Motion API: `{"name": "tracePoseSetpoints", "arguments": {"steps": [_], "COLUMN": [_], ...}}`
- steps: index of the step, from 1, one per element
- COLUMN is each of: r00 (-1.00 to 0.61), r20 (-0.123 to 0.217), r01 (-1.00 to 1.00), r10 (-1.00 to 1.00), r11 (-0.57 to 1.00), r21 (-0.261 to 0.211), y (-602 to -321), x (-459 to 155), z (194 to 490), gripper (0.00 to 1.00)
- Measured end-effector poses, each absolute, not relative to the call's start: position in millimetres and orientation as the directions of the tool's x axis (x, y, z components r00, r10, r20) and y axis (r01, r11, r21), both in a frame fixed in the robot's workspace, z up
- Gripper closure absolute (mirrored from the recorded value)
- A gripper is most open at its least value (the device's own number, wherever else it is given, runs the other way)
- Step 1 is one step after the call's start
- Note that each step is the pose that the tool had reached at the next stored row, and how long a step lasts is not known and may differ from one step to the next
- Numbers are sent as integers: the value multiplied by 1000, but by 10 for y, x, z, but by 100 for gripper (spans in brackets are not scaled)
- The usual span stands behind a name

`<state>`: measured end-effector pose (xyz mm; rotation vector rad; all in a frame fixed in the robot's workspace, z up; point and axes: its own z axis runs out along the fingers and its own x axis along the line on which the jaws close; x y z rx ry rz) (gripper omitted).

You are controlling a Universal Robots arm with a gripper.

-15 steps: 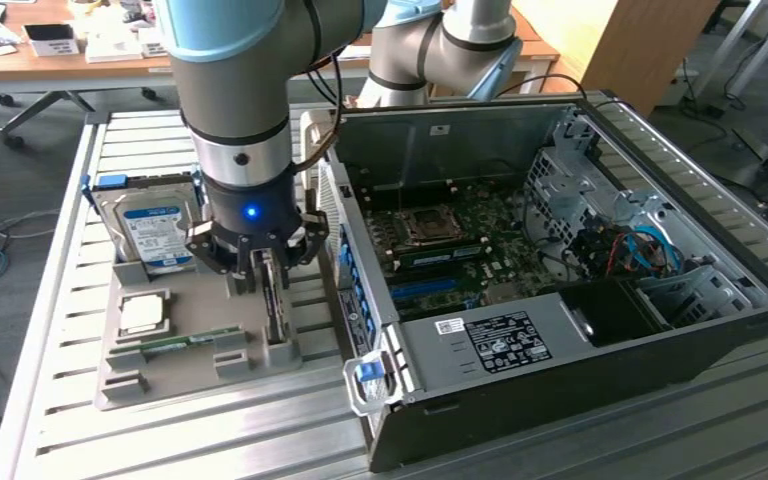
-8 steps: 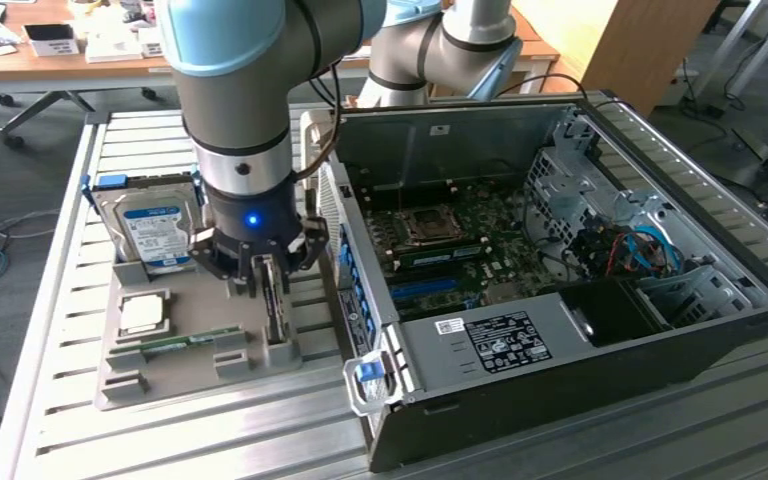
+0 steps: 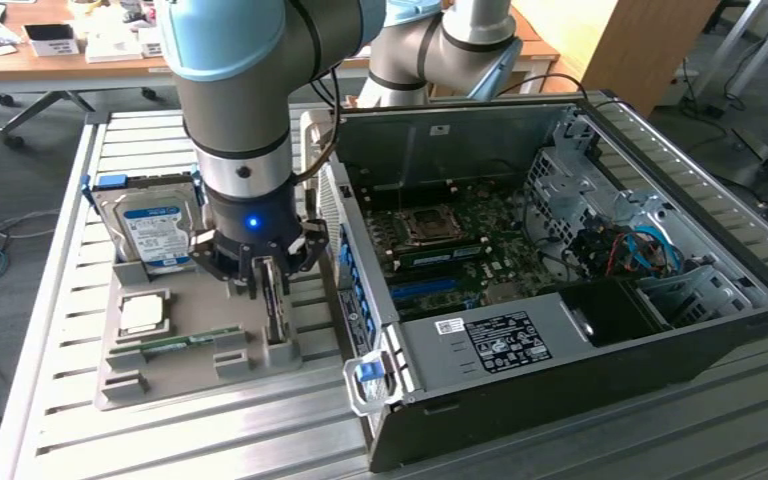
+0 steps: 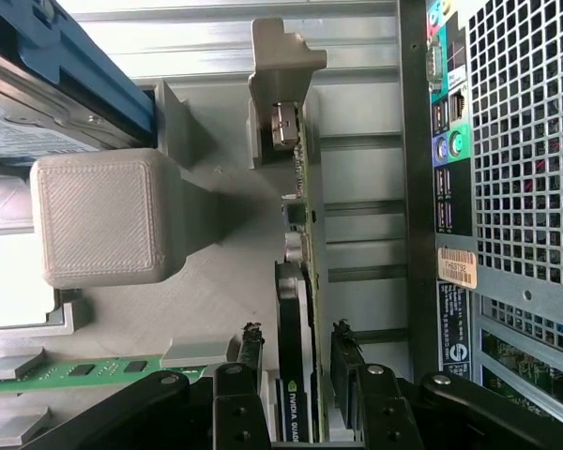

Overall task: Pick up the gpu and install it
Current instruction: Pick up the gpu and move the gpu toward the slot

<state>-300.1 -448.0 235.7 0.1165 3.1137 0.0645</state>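
The gpu (image 3: 276, 318) stands on edge in a slot of the grey holder tray (image 3: 204, 305), just beside the open computer case (image 3: 598, 330). In the wrist view the gpu (image 4: 300, 272) is seen edge-on, a green board with a black fan housing and a silver bracket at its far end. My gripper (image 3: 265, 283) has come straight down over it. The gripper (image 4: 296, 330) is open, with one black finger on each side of the card and a narrow gap on both sides.
The tray also holds a hard drive with a blue label (image 3: 155, 225), a processor (image 3: 141, 312) and a memory stick (image 3: 177, 343). The case's motherboard (image 3: 458, 240) lies exposed. The case's rear panel (image 4: 507, 187) is close beside the gpu.
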Motion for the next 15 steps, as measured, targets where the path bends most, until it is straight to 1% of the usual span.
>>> {"name": "tracePoseSetpoints", "arguments": {"steps": [15], "r00": [-997], "r20": [-23], "r01": [74], "r10": [75], "r11": [996], "r21": [42], "y": [-4466], "x": [-3000], "z": [2337], "gripper": [57]}}
